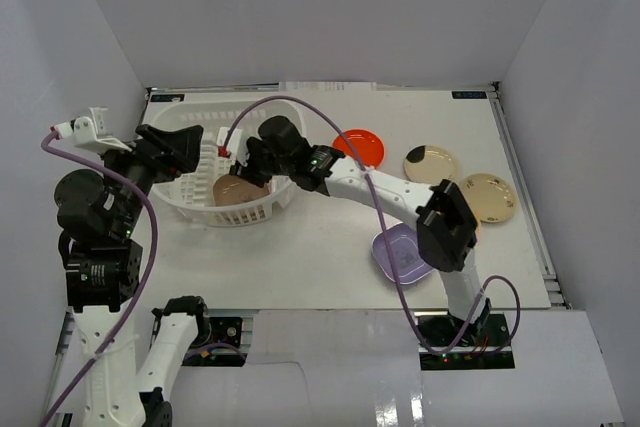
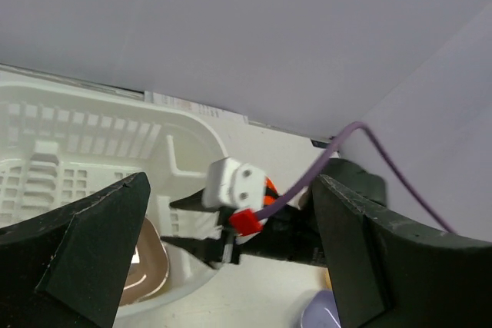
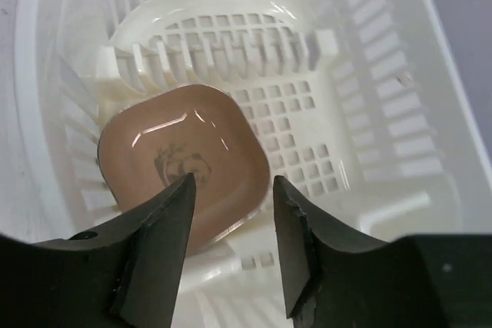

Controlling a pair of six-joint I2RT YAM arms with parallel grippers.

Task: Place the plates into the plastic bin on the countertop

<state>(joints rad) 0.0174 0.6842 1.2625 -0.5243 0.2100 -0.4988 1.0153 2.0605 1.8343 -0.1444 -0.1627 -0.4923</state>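
Observation:
The white plastic bin (image 1: 252,216) stands at the left of the countertop (image 1: 320,257), and a brown rounded-square plate (image 1: 237,190) lies inside it. My right gripper (image 1: 243,161) hovers over the bin, partly open and closing, with the brown plate (image 3: 173,151) below its fingers and nothing between them (image 3: 234,180). At the bin's left rim my left gripper (image 1: 198,152) is open and empty (image 2: 231,180). On the countertop lie a red plate (image 1: 362,146), a beige plate with a dark patch (image 1: 431,163), a yellowish plate (image 1: 488,197) and a purple plate (image 1: 400,252).
White walls close off the back and both sides. The right arm stretches across the middle of the table from the near right, partly over the purple plate. A purple cable loops above the bin (image 3: 369,113).

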